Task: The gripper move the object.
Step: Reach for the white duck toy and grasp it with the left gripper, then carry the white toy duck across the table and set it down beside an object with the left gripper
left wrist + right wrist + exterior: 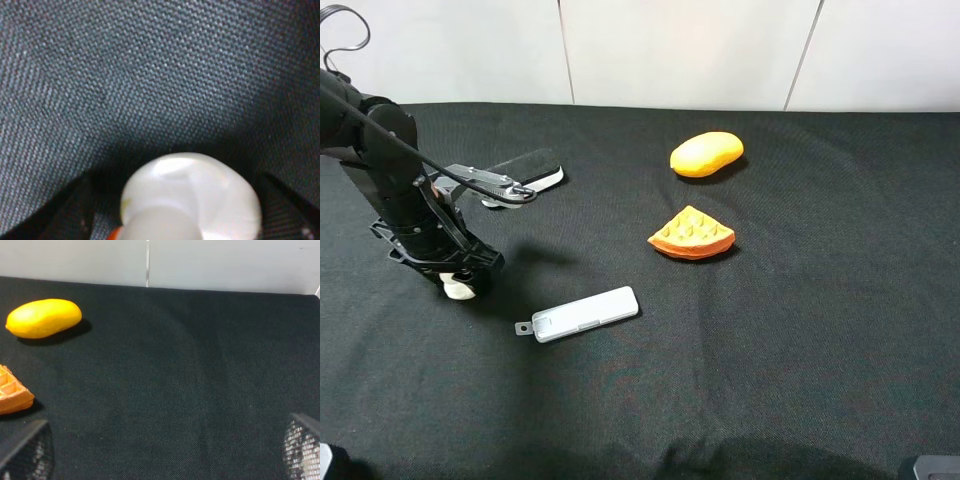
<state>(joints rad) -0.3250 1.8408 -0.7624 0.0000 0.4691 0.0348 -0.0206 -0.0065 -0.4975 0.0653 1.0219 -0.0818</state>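
Mushroom-like object [460, 289] sits on the counter [770, 380] at the near left, straddled by the left tool [455, 272].
The left tool reaches steeply down so its jaws stand on either side of the object. They are spread wide, with a dark gap on one side in the wrist view, so I judge it poised to grasp, not clamped. The right tool [162, 452] hangs wide and empty, well apart. Small, cream-white and glossy, the object has a rounded lumpy cap over a paler stem, near the flat white case [582, 313].
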